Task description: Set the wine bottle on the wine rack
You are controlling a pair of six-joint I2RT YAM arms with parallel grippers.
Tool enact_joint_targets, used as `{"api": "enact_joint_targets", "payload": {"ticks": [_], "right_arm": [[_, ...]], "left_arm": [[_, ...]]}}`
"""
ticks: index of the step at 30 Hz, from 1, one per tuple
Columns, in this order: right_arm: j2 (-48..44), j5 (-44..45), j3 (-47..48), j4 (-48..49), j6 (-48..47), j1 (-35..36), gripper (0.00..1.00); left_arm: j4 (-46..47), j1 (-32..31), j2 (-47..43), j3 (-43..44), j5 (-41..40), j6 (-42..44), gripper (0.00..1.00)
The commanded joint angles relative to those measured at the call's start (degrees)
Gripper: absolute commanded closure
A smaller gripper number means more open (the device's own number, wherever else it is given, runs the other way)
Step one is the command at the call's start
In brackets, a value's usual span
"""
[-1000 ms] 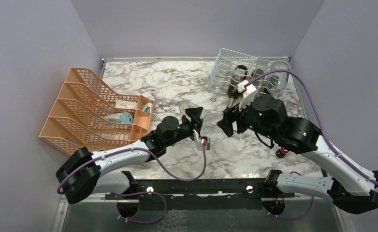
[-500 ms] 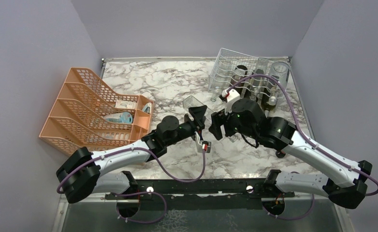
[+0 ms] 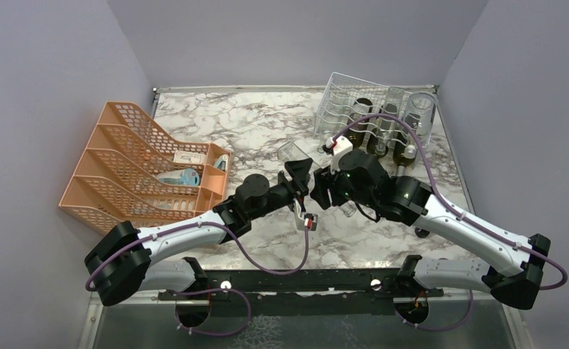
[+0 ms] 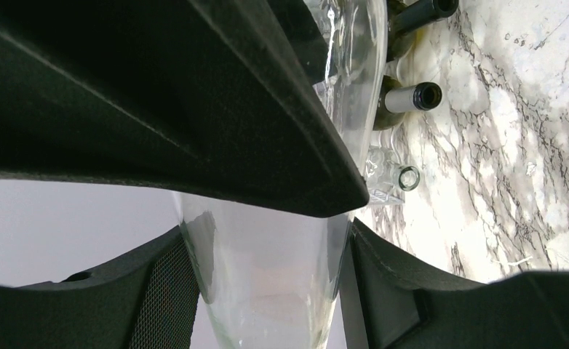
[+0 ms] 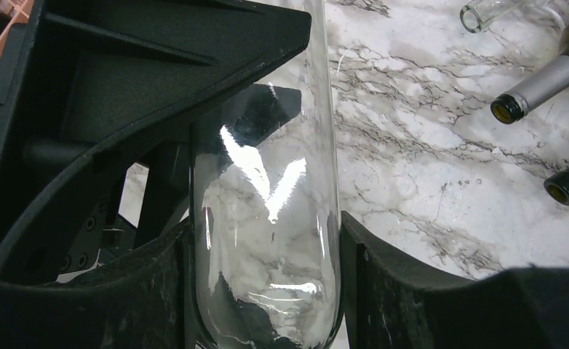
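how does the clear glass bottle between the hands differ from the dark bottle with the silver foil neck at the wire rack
The clear glass bottle is see-through; the dark green bottle with the silver foil neck is opaque. The clear one is held up, gripped by the left hand and the right hand; the dark one lies untouched at the silvery wire rack. Both are glass bottles.

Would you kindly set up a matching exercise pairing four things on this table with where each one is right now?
Things:
1. clear bottle
2. wire rack
3. orange organizer
4. dark bottles

Places:
A. left side of the table
B. held in the left gripper, mid-table
C. back right corner
D. lying in the wire rack

Pairs: 1-B, 2-C, 3-A, 4-D
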Motion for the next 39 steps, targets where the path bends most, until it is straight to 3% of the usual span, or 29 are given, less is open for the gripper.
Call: {"api": "enact_joint_targets", "payload": {"ticks": [1, 3, 4, 7, 8, 11, 18, 22, 24, 29, 32, 39], "right_arm": [[-1.66, 5.7, 0.4, 3.75, 2.03, 0.35, 0.92], [-2.46, 7.64, 0.79, 3.75, 2.12, 0.36, 0.99], [-2.87, 8.37, 1.14, 3.83, 2.08, 0.37, 0.99], [-3.75, 12.05, 2.0, 3.92, 2.13, 0.37, 0.99], [-3.89, 13.37, 2.2, 4.07, 2.06, 0.31, 0.99], [-3.83, 18.36, 2.86, 4.4, 2.23, 0.33, 0.99], [-1.01, 27.24, 5.77, 4.88, 3.63, -0.27, 0.99], [2.08, 24.69, 7.61, 7.29, 2.97, -5.45, 0.99], [2.99, 20.56, 8.19, 9.0, 3.03, -9.28, 0.99], [5.2, 11.54, 9.44, 11.97, 4.66, -17.73, 0.99], [6.99, 8.16, 10.67, 12.69, 5.79, -22.45, 0.99], [14.1, 4.21, 14.83, 12.86, 7.87, -32.13, 0.99]], "left_arm": [[6.5, -0.45, -2.79, 0.57, 1.49, -4.14, 0.54], [6.46, -0.43, -3.41, 0.16, 1.86, -5.29, 0.42], [6.51, -0.45, -3.67, 0.05, 2.03, -5.81, 0.29], [6.47, -0.45, -4.24, -0.3, 2.19, -6.96, 0.05], [6.52, -0.45, -4.46, -0.44, 2.11, -7.26, 0.01], [6.6, -0.45, -5.64, -0.45, 1.97, -11.63, 0.01], [6.79, -0.37, -11.84, 0.99, -3.74, -36.3, 0.01], [6.33, -0.23, -14.06, 4.11, -22.94, -62.45, 0.01], [3.75, -0.04, -16.18, 4.97, -29.71, -70.99, 0.01], [-16.96, 0.07, -19.25, 13.32, -26.61, -75.44, 0.01], [-28.97, 0.08, -16.64, 20.08, -34.14, -82.12, 0.01], [-41.42, 0.08, -12.33, 24.93, -35.02, -88.83, 0.01]]}}
